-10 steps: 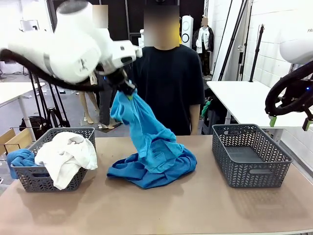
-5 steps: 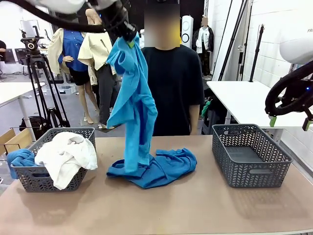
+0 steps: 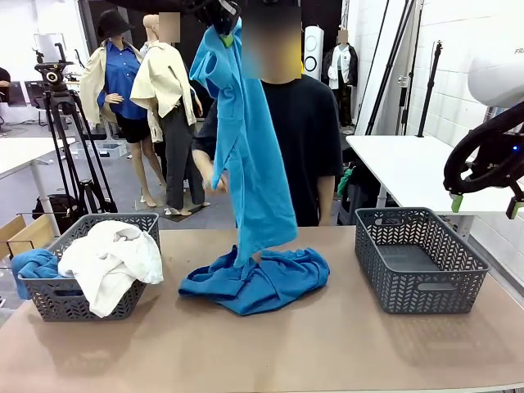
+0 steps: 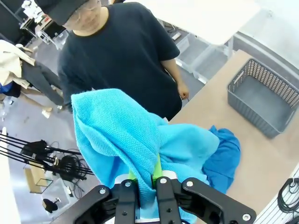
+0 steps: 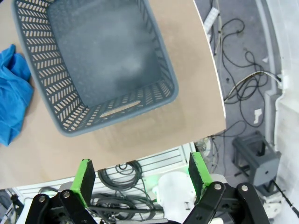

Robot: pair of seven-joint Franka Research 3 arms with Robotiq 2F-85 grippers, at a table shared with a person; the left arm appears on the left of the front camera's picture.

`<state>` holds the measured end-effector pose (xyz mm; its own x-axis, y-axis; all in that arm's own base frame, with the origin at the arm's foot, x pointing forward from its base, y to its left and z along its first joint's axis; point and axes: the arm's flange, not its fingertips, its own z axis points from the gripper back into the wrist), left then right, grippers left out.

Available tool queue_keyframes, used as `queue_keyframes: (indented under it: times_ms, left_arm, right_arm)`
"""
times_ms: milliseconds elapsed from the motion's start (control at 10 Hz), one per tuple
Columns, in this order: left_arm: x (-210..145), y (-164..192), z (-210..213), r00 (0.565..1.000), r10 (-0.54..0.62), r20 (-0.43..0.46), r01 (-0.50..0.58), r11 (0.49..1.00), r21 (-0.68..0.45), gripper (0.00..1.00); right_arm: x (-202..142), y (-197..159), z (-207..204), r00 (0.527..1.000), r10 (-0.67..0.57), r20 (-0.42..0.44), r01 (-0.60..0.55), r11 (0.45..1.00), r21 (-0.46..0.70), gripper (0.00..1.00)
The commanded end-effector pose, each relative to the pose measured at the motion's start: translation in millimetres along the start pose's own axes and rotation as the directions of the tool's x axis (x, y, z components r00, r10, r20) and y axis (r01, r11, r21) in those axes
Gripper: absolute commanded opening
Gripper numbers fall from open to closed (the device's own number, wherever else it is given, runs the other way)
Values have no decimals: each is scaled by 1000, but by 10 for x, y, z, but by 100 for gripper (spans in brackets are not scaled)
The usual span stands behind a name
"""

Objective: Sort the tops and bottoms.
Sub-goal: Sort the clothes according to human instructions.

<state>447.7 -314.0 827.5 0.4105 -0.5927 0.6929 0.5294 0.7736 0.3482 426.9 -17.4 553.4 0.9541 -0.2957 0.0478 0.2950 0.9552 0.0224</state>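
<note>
Up at the top middle of the front frame, the left claw (image 3: 219, 11) is clamped shut on the turquoise top (image 3: 250, 155), a soft, finely knit cloth that hangs in one long bunched fold down in front of the person (image 3: 307, 131). Its lower end reaches the royal blue top (image 3: 270, 286), which lies crumpled at the middle of the tabletop (image 3: 327, 352); whether the two touch cannot be told. The person's hand (image 3: 214, 178) is just beside the hanging cloth.

Counted, four garments show: one turquoise, one royal blue on the tabletop, one white top (image 3: 110, 258) spilling over the rim of the left basket (image 3: 141, 219), and one blue piece (image 3: 33, 266) at that basket's left end. Two grey baskets stand on the tabletop, the second basket (image 3: 422, 286) at the right of the frame. The right claw (image 5: 142, 175) hangs wide open, gripping nothing, above that basket's outer edge.

The left claw is cut off by the upper edge in the front view, and the blue piece is mostly hidden behind the white top, so its shape cannot be made out.
</note>
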Motion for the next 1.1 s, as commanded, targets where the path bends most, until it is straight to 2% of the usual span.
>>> queue_keyframes:
  times_ms: [0,1000]
  left_arm:
    - [-14,12,-65,1000,0,-11,0,1000,-2,0]
    - [-14,12,-65,1000,0,-11,0,1000,-2,0]
  right_arm:
    - [-6,-8,-2,1000,6,0,-6,1000,4,100]
    - [-6,-8,-2,1000,6,0,-6,1000,4,100]
